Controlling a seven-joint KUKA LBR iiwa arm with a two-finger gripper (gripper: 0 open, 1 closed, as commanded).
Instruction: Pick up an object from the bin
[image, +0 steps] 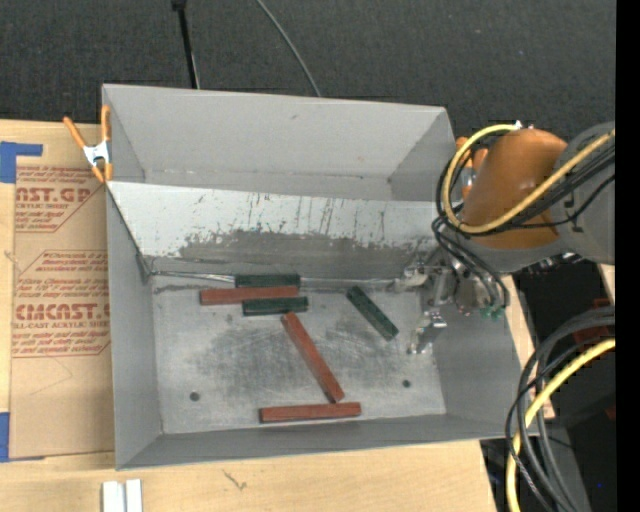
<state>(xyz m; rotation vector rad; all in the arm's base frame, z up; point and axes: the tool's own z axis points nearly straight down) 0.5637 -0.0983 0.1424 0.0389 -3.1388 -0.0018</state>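
Gripper (428, 325), three o'clock in bin (130, 330), claw state cannot be told; risk: nudging adjacent dark green bar (372, 312) aside, missing it.

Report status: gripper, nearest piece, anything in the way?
Gripper low by the bin right wall, nothing visibly held. Nearest: slanted dark green bar, just left of it. Long red bar lies further left, apart from the green one.

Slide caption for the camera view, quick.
Gripper at the right side of the bin, beside a tilted dark green bar; red-brown bars lie further left.
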